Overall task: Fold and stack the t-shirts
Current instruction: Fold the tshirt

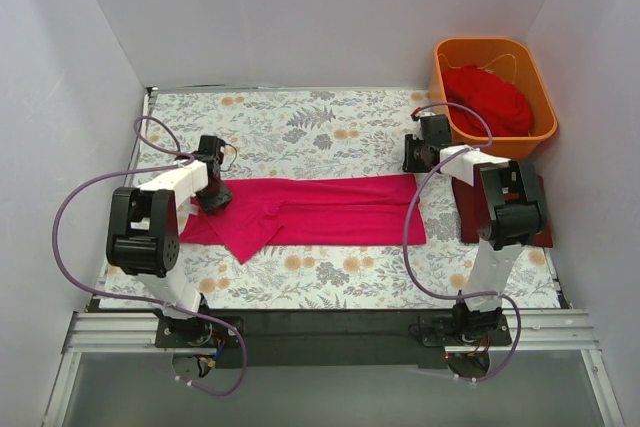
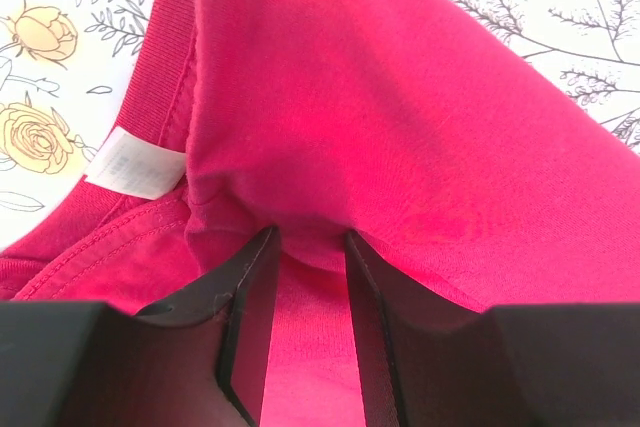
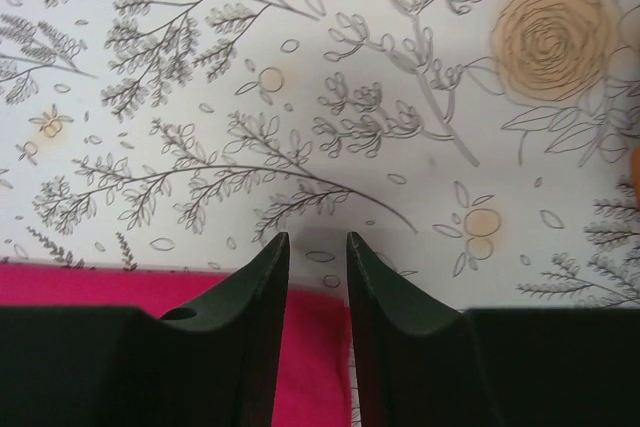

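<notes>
Left end effector point(image 2: 310, 247) open over magenta t-shirt point(image 2: 400, 127), label point(image 2: 135, 162) visible

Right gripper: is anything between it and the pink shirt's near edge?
Nothing visible. The right gripper hangs over bare floral cloth, with the edge of the magenta-pink t-shirt just behind its fingertips. The orange tub sits farther back and off to the right, clear of that path. The left gripper is already at the shirt's collar end.

A magenta-pink tee point(image 1: 320, 209) with a white label point(image 2: 136, 163) is showing against the grey-and-peach floral cloth point(image 1: 330, 127), while right of that tee a maroon tee point(image 1: 462, 209) is lying and a scarlet tee point(image 1: 490, 97) is filling the orange tub point(image 1: 440, 72).
</notes>
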`<action>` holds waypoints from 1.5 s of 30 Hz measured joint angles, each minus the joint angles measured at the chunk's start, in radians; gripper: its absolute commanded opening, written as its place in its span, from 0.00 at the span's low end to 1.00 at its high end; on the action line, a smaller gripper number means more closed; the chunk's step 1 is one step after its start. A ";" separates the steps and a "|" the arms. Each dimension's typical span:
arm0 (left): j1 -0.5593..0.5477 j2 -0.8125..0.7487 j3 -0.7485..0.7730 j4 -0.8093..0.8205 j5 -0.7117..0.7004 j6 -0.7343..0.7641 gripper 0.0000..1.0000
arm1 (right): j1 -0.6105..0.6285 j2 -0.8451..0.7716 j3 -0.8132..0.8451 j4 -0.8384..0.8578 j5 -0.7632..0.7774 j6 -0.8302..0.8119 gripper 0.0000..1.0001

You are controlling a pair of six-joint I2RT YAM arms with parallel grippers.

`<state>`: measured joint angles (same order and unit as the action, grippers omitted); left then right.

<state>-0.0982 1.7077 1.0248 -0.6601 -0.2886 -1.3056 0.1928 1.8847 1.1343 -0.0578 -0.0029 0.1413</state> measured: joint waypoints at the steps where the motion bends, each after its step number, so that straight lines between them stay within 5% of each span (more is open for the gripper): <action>1: 0.003 -0.003 -0.003 0.002 0.001 0.000 0.33 | -0.004 0.005 0.009 -0.002 0.004 0.001 0.37; 8: 0.005 -0.030 -0.036 0.026 -0.003 0.013 0.37 | 0.009 -0.003 0.031 -0.034 -0.036 -0.053 0.37; 17: 0.005 -0.043 -0.055 0.047 -0.004 0.019 0.37 | 0.169 -0.144 0.000 -0.044 -0.072 -0.211 0.34; 31: 0.005 -0.055 -0.071 0.068 -0.003 0.027 0.37 | 0.305 -0.003 0.029 -0.087 -0.100 -0.285 0.32; 45: 0.005 -0.063 -0.083 0.080 -0.007 0.026 0.36 | 0.215 0.099 0.154 -0.083 0.020 -0.182 0.32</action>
<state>-0.0937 1.6444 0.9421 -0.5804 -0.2955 -1.2797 0.4080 1.9835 1.2888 -0.1406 0.0170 -0.0410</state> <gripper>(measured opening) 0.367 0.320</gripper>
